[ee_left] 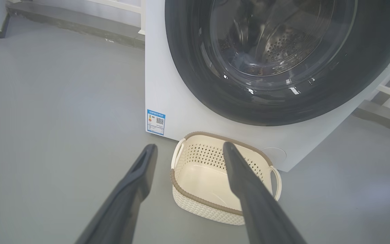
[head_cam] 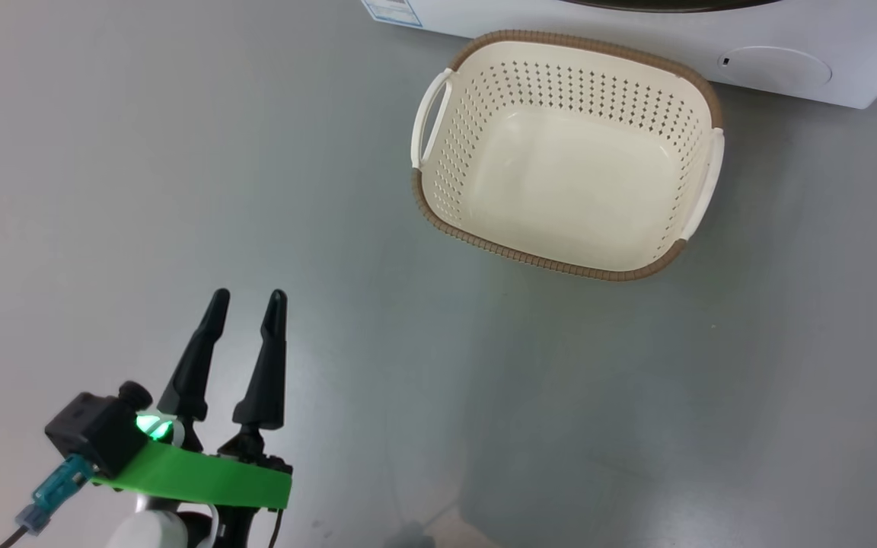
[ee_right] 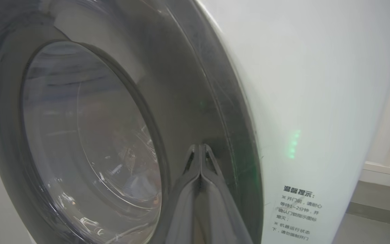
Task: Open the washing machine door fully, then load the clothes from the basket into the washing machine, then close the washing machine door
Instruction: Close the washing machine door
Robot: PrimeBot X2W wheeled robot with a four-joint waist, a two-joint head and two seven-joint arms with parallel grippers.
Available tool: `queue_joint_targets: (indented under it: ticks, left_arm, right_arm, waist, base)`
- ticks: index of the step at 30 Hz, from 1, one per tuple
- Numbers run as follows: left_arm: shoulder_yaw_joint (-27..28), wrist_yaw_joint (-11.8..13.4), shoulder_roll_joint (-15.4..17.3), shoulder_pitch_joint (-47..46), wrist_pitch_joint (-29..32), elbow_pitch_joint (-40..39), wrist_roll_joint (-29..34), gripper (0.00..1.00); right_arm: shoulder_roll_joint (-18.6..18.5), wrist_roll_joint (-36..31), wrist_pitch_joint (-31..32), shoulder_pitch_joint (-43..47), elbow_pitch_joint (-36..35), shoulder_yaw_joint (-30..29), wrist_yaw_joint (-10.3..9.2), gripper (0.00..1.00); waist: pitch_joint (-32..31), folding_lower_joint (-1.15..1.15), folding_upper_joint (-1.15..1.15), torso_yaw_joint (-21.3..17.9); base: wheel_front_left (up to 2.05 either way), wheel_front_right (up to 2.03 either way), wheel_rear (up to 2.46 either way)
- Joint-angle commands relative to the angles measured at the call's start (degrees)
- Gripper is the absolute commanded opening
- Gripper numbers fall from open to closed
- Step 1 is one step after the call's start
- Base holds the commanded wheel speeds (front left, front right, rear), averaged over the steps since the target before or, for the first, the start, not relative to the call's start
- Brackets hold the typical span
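The large round glossy black washing machine door [ee_left: 198,88] sits flush on the big white boxy washing machine [ee_left: 181,115], upper right of the left wrist view. The right gripper [ee_right: 200,146], fingers clenched together, points at the door's black ring. The small cream-white perforated plastic basket [head_cam: 545,262] stands just before the machine, upper centre of the head view. At lower left is the left gripper [head_cam: 249,294], fingers released, holding nothing.

The left pincer [head_cam: 248,298] shows tapered black fingers [head_cam: 265,373], a green bracket [head_cam: 195,476] and perhaps a teal cable plug [head_cam: 54,487].
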Motion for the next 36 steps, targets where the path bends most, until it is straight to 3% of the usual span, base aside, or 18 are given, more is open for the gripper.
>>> queue_joint_targets:
  ticks: [1,9,16,18,20,22,23,24,25,26,36]
  left_arm:
    - [2.26,-0.14,2.06,0.57,-0.37,-1.48,-0.48,1.00]
    - [3.10,-0.14,1.90,0.20,-0.37,-1.77,-0.69,1.00]
    - [3.44,-0.14,2.26,-0.25,-0.37,-1.05,-3.03,1.00]
    - [3.84,-0.14,2.46,-0.21,-0.37,-0.77,-2.85,1.00]
    - [4.36,-0.14,2.69,0.03,-0.37,-0.28,-2.18,1.00]
    - [5.17,-0.14,2.81,0.48,-0.37,0.45,-1.21,1.00]
    - [5.66,-0.14,2.71,0.78,-0.37,0.93,-0.90,1.00]
    - [6.13,-0.14,2.68,1.07,-0.37,1.43,-0.40,1.00]
    - [6.34,-0.14,2.67,1.35,-0.37,1.80,0.09,1.00]
    - [6.50,-0.14,2.75,1.70,-0.37,2.20,0.68,1.00]
    - [9.82,-0.14,2.08,7.50,-0.37,4.07,4.39,1.00]
  right_arm:
    - [0.83,-0.44,0.25,-1.87,-1.00,-0.06,-0.01,0.00]
    - [2.55,-0.53,0.25,-0.53,-1.84,0.62,-0.01,0.00]
    - [4.34,4.57,0.25,5.20,-6.98,5.17,-0.01,0.00]
    - [4.74,6.35,0.25,8.35,-9.08,6.31,-0.01,0.13]
    - [4.90,7.68,0.25,12.14,-10.62,8.36,-0.01,0.35]
    - [5.47,9.34,0.25,16.18,-12.42,9.65,-0.01,0.46]
    - [5.87,10.16,0.25,18.33,-13.50,10.05,-0.01,0.59]
    - [6.23,10.95,0.25,20.58,-14.40,10.65,-0.01,0.84]
    - [6.39,11.70,0.25,22.76,-15.27,11.29,-0.01,0.96]
    - [6.56,12.41,0.25,24.96,-16.12,11.63,-0.01,1.00]
    - [7.75,17.29,0.25,43.17,-21.78,13.04,-0.01,1.00]
  waist:
    - [0.07,0.00,0.00,0.12]
    - [-0.32,0.00,0.00,-1.12]
    - [-2.90,0.00,0.00,-3.86]
    - [-4.17,0.00,0.00,-4.96]
    - [-5.76,0.00,0.00,-6.25]
    - [-7.67,0.00,0.00,-7.71]
    - [-8.74,0.00,0.00,-8.51]
    - [-9.85,0.00,0.00,-9.34]
    - [-10.99,0.00,0.00,-10.14]
    - [-12.18,0.00,0.00,-10.98]
    - [-22.89,0.00,0.00,-19.49]
  base:
    - [0.00,0.00,0.00]
    - [0.00,0.00,0.00]
    - [0.00,0.00,0.00]
    - [0.00,0.00,0.00]
    - [0.00,0.00,0.00]
    - [0.00,0.00,0.00]
    - [0.00,0.00,0.00]
    - [0.00,0.00,0.00]
    - [0.00,0.00,0.00]
    - [0.00,0.00,0.00]
    - [0.00,0.00,0.00]
